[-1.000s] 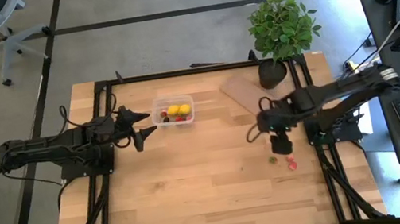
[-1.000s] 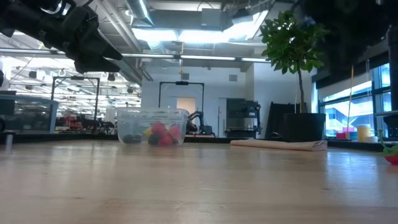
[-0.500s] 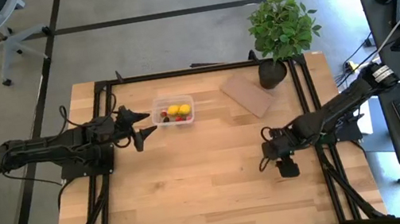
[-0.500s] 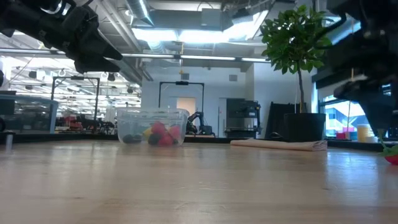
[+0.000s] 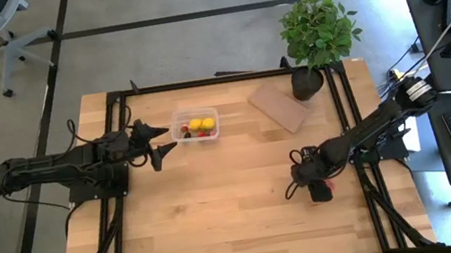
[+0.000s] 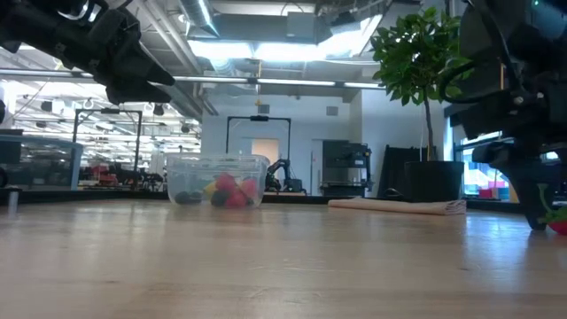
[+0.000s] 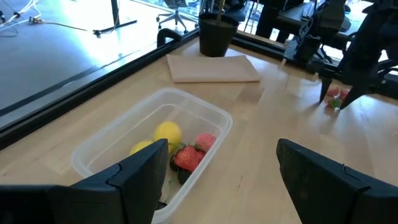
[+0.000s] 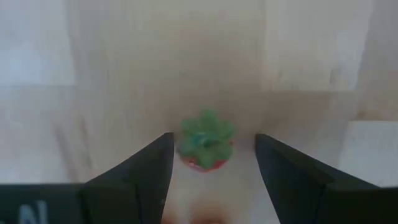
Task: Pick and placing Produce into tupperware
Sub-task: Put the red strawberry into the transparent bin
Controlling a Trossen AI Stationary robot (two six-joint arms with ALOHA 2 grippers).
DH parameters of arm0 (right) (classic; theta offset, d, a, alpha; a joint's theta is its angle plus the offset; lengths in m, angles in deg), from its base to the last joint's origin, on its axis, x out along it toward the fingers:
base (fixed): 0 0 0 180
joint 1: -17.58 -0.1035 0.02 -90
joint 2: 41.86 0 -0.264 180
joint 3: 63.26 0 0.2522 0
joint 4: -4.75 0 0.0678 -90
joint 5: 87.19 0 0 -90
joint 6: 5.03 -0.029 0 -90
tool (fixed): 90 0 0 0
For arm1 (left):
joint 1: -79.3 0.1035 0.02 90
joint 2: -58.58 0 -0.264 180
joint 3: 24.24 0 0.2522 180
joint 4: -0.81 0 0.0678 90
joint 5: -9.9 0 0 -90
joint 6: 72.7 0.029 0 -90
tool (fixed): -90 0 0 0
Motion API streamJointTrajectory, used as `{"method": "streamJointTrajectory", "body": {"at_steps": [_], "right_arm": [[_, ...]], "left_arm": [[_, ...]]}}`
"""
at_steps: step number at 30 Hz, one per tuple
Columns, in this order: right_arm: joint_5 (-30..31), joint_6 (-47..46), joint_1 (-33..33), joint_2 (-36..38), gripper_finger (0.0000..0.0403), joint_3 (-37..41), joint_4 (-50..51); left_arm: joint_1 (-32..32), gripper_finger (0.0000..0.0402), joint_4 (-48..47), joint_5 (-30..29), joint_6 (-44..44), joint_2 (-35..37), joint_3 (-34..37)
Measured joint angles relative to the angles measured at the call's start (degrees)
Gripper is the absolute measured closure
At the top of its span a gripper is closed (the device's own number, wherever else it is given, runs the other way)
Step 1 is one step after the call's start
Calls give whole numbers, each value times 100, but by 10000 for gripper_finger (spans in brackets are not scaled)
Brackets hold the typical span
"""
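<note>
The clear tupperware (image 5: 195, 126) stands at the table's far left-centre, holding yellow and red produce (image 7: 180, 146). My left gripper (image 5: 171, 137) hovers open just to its left, above the table. A red strawberry-like piece with a green top (image 8: 205, 146) lies on the wood near the table's right edge. My right gripper (image 5: 319, 189) points straight down over it, open, with one finger on either side of the piece and the fingertips close to the table (image 6: 542, 217).
A flat brown board (image 5: 279, 104) lies at the far right, beside a potted plant (image 5: 318, 34) at the far right corner. Black frame rails run along the table's left and right sides. Bare wood (image 5: 235, 188) spans the middle and near part.
My right gripper has gone down to the table and toward its near edge, ending over the strawberry-like piece with its fingers still apart. The piece has stayed where it was.
</note>
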Motion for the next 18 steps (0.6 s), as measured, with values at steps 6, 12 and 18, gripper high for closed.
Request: {"method": "streamJointTrajectory", "body": {"at_steps": [6,12,18], "right_arm": [[39,-16,2,-154,200,-21,-6],[71,-17,9,-150,275,-17,18],[25,-36,9,-164,293,-111,92]], "left_arm": [[0,111,-1,0,0,-2,0],[0,111,0,0,0,0,0],[-2,111,0,0,0,0,0]]}}
